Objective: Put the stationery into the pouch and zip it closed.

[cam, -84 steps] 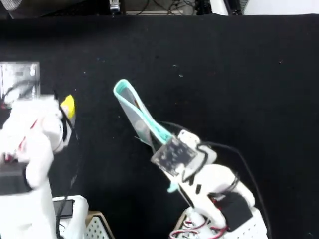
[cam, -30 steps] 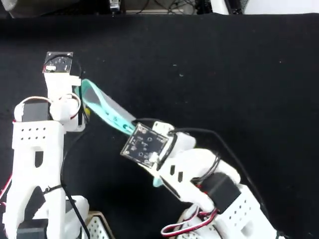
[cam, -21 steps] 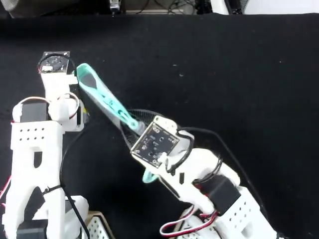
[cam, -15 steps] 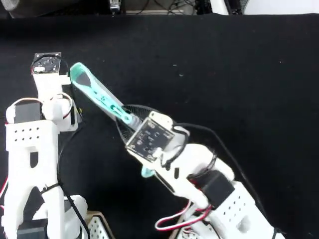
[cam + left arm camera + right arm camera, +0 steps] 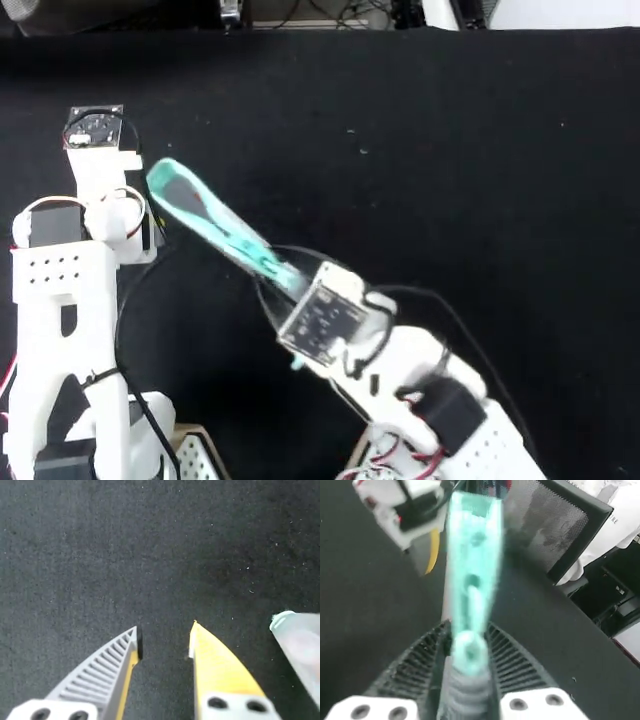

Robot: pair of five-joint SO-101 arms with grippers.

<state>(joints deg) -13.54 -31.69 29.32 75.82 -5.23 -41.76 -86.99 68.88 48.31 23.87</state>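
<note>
The pouch (image 5: 208, 218) is a long translucent sleeve with teal edging, held off the black table and slanting toward the back left. My right gripper (image 5: 278, 285) is shut on its near end, and its teal zip edge (image 5: 472, 545) runs away from the fingers (image 5: 515, 667). My left gripper (image 5: 152, 228) stands beside the pouch's far tip. It is open over bare cloth in the left wrist view (image 5: 165, 632), nothing between its grey and yellow fingers (image 5: 215, 665). The pouch's far tip (image 5: 299, 644) lies just to one side of it.
The table (image 5: 480, 150) is covered in black cloth, with wide free room at the back and right. The two arm bases stand at the front edge. A mesh chair (image 5: 545, 525) shows in the room behind.
The right arm swung the pouch to the left toward the left arm, then drew back toward the front, carrying the pouch's tip slightly nearer. The left arm reached out toward the back, then shifted a little left.
</note>
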